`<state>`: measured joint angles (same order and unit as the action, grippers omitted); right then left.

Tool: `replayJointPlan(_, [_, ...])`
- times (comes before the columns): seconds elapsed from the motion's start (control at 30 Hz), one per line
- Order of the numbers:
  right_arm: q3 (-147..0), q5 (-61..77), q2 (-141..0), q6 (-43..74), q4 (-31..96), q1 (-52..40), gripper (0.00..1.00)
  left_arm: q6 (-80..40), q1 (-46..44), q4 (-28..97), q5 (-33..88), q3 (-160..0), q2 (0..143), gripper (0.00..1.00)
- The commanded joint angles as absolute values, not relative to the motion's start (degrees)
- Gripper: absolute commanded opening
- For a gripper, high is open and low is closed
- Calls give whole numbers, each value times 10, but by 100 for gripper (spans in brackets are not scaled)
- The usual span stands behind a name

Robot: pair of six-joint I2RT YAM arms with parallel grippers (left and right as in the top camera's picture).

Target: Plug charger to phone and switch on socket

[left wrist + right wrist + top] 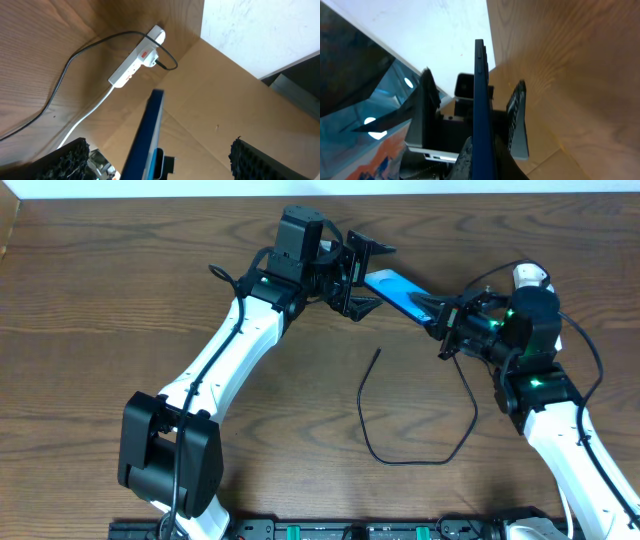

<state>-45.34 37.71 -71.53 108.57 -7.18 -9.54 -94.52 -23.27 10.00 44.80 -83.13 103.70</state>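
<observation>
The phone [393,288] is raised off the worktop [120,300] and tilted, and the right tool [432,310] is closed on its near end. I judge it is held so to offer the other end to the left arm. The left tool [361,277] stands wide open around that end, its pads clear of both faces, and grips nothing. The charger [368,442] lies in a loose loop on the worktop, with its plug tip [377,353] free below the phone and not inserted. The socket [131,62] lies by the back edge, beside the right arm. Between the arms there is open wood for reaching the tip, but the back edge is close behind the left tool
</observation>
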Motion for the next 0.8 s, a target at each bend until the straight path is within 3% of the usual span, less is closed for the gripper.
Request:
replayJointPlan(0.0, [-468,372,-709,1123,-96,-114,1,-953,-237,97,438,-835,1019,89])
replayJointPlan(0.37, [-468,337,-709,1115,-94,-125,1,-952,-255,97,414,-835,1019,76])
replayJointPlan(0.67, [-468,316,-709,1096,-94,-125,1,-946,-261,97,392,-835,1019,76])
replayJointPlan(0.77, [-468,316,-709,1096,-94,-125,1,-943,-271,97,378,-835,1019,66])
